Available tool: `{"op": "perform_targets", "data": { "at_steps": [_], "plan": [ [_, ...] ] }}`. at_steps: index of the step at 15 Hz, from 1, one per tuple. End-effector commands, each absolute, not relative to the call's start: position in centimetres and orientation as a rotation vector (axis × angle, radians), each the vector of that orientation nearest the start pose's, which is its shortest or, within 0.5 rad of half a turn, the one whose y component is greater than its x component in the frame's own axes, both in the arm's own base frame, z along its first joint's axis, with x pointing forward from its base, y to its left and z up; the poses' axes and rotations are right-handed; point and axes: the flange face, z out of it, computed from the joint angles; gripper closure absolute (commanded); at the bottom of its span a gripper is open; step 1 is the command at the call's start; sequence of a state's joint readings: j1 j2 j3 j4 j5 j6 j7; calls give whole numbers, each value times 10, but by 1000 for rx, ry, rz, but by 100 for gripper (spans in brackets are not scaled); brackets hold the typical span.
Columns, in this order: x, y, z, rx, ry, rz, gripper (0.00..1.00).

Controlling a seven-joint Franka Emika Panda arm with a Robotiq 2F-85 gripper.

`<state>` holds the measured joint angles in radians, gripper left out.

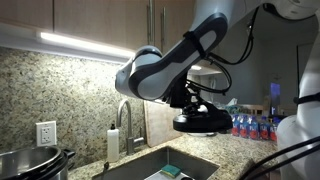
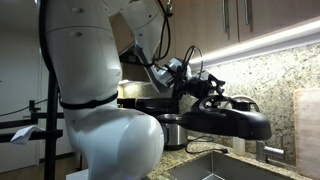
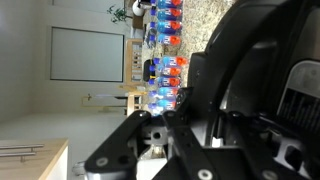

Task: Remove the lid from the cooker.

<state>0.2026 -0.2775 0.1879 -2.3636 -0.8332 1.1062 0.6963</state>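
The lid (image 1: 203, 123), a round black domed disc, hangs in the air above the sink in both exterior views, and shows side-on as the lid (image 2: 230, 124). My gripper (image 1: 196, 103) is shut on its raised central handle from the side; the gripper (image 2: 214, 96) shows the same hold. The cooker (image 1: 33, 160) stands on the counter at the lower left with its shiny steel rim uncovered, well apart from the lid. Behind the arm the cooker (image 2: 172, 124) is partly hidden. In the wrist view, dark gripper (image 3: 196, 126) parts fill the lower middle and the lid the right side.
A sink basin (image 1: 160, 165) with a faucet (image 1: 124, 118) lies under the lid. A soap bottle (image 1: 113, 146) stands by the faucet. Several blue-and-red bottles (image 1: 255, 125) line the counter's far end. A granite backsplash (image 1: 70, 90) and cabinets (image 1: 110, 20) bound the space.
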Motion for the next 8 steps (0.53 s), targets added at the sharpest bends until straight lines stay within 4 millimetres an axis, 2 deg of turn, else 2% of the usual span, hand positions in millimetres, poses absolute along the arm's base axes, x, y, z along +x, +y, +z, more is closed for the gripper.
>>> {"op": "perform_targets", "data": {
  "at_steps": [1, 2, 5, 8],
  "plan": [
    [360, 45, 450, 1830, -286, -357, 90],
    [363, 43, 447, 1821, -295, -363, 97],
    [376, 17, 445, 1803, -360, -379, 97],
    [386, -25, 438, 1773, -455, -421, 97]
  ]
}}
